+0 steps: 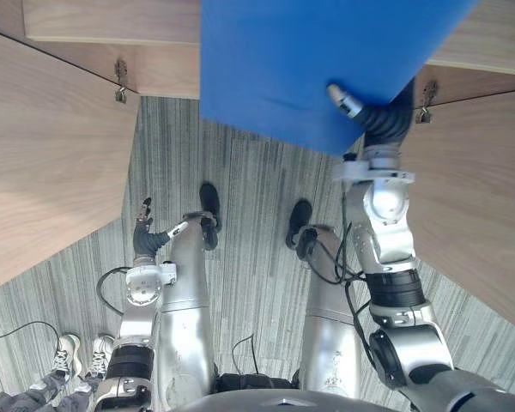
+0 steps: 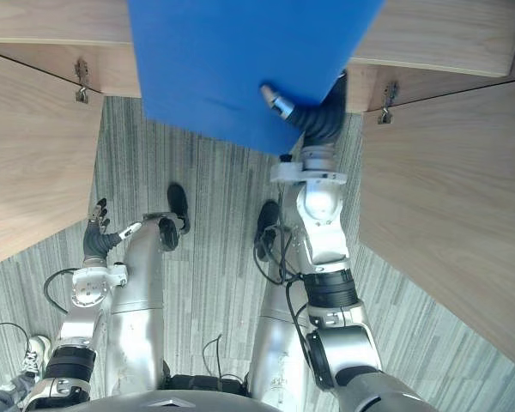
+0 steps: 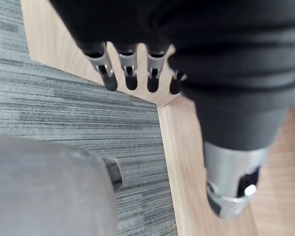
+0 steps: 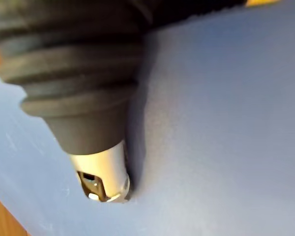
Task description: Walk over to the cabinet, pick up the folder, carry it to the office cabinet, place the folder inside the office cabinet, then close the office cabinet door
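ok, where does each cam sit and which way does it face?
Left eye view: on the head, facing down; right hand holds the blue folder, left hand hangs low, cabinet doors flank the carpet.
Right eye view: same head, slightly offset; shares all that.
Left wrist view: on the left wrist, along its fingers to carpet and door.
Right wrist view: on the right wrist, thumb against the folder.

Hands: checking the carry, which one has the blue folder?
The right hand: its thumb presses on the blue folder, held up high. The left hand hangs low, fingers straight, holding nothing.
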